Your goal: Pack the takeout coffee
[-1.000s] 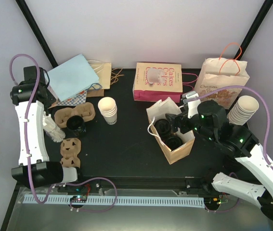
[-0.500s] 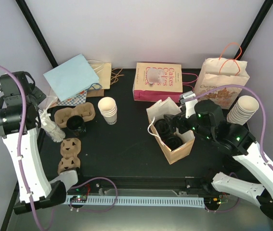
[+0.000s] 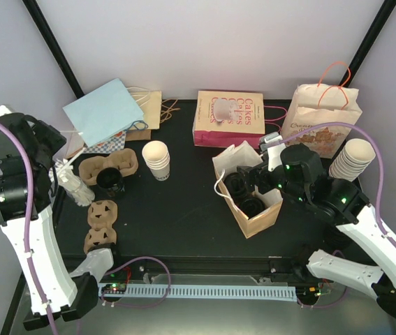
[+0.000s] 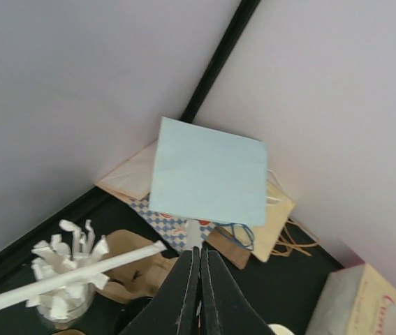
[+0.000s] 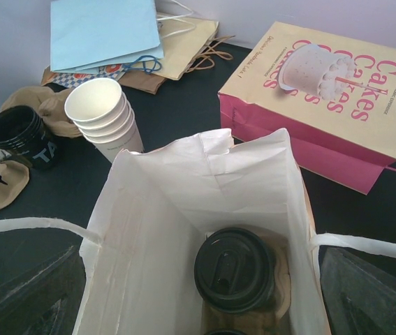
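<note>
since the earlier frame the left arm has been swung up and outward, away from the left side of the black table (image 3: 184, 209), and is now held high beyond its left edge; the right arm has hardly been shifted.

the left gripper (image 4: 198, 255) is seen with its fingers pressed together on a thin white paper-wrapped straw. it is pointed toward the far left corner, where a flat pale blue paper bag (image 4: 208, 171) is laid over other flat paper bags. a clear jar of white paper-wrapped straws (image 4: 61, 279) is seen below and to the left of it.

the right gripper (image 5: 198, 279) is held with its fingers wide apart, one on each side of the mouth of the open white-lined brown paper bag (image 5: 149, 209), and nothing is clasped.

the takeout coffee (image 5: 234, 269) is stood upright inside that bag, only its round black plastic lid being shown. a second black lid (image 3: 252, 206) is seen nearer the arms in the same bag.

a short stack of cream paper cups (image 3: 157, 159) is stood left of the bag, well apart from it. a pink and cream "cakes" paper bag (image 3: 229, 117) is laid behind. a brown moulded-pulp cup carrier (image 3: 126, 162) with a black cup (image 3: 112, 180) beside it is placed at the left.
</note>
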{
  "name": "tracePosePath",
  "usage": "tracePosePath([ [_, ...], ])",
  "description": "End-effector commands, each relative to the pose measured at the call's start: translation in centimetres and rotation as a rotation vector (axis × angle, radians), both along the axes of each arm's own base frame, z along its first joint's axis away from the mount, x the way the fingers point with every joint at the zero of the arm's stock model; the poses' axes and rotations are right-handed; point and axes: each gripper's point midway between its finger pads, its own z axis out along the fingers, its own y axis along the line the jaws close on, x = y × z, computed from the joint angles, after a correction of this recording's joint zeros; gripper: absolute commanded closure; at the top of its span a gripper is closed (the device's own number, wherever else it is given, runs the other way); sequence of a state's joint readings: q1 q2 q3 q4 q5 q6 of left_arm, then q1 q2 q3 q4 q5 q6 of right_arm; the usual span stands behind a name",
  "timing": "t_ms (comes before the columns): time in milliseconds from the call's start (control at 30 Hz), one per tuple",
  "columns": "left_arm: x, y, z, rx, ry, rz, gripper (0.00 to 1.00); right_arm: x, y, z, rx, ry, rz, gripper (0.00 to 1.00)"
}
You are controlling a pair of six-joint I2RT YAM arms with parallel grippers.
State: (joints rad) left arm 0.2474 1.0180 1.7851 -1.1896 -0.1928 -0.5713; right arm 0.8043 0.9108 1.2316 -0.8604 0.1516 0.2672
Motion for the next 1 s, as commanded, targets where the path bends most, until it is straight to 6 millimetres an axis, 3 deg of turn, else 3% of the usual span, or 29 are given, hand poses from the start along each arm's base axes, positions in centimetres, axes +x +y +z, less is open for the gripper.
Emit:
tracePosePath([
  [0,1.3,-2.5,1.2,-0.056,-0.087,-0.142,0.99,0.1,-0.2,0.1,-0.003,-0.005,-0.004,0.06],
  [200,2.9,-6.7,2.7,-0.137,-0.239,-0.381,0.98,0.0,-0.6,0.3,-0.007,-0.013,-0.015,0.06],
  [367,2.7,-10.3,4.2,-0.176,-0.358,-0.591,0.98,0.0,-1.3,1.0,-0.004,-0.036,-0.04,0.06],
  [567,2.1,-14.4,4.2,-0.248,-0.489,-0.855,0.98,0.0,-2.2,1.9,-0.002,-0.053,-0.079,0.06],
  [733,1.5,-18.1,3.8,-0.256,-0.533,-1.072,0.98,0.6,-4.6,2.5,-0.036,-0.077,-0.201,0.06],
  [967,-0.5,-23.5,5.4,-0.187,-0.575,-1.316,0.98,1.6,-7.8,2.5,-0.147,-0.079,-0.372,0.03],
])
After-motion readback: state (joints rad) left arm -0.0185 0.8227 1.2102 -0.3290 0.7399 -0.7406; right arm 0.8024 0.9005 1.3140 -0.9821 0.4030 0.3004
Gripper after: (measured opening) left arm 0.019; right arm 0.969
